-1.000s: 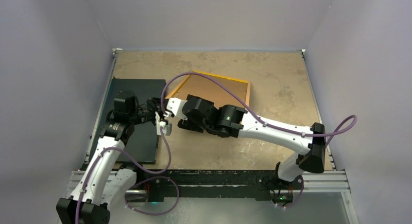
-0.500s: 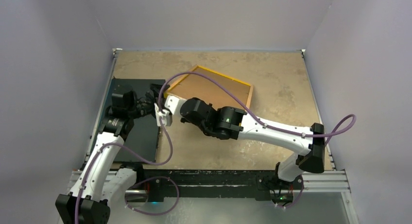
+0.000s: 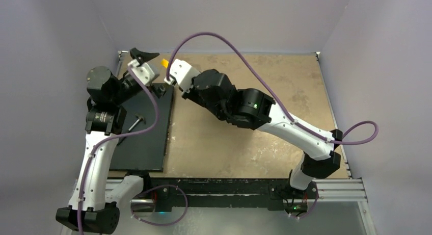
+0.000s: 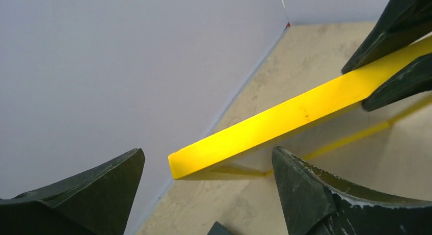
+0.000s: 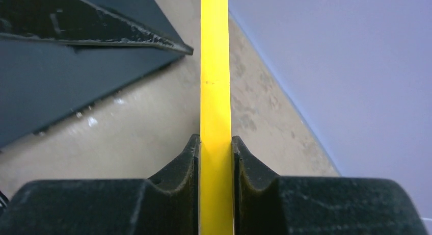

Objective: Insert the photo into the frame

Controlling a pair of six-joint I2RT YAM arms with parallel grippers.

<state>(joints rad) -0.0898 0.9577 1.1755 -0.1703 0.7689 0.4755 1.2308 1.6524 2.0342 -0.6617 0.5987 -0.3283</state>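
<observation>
Frame [image 5: 215, 92]: yellow edge, upper left of overhead view, clenched in right gripper [image 5: 215, 161]. Left gripper [image 4: 207, 153]: spread wide, flanking frame corner untouched. Black board [image 3: 145, 138]: left side of desk [image 3: 229, 138].

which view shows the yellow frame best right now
Left wrist: it shows the frame along a long yellow edge with one corner, the right gripper pinching it. Right wrist shows only the thin edge clamped between its jaws. Top external shows just a small yellow tip by that gripper.
</observation>
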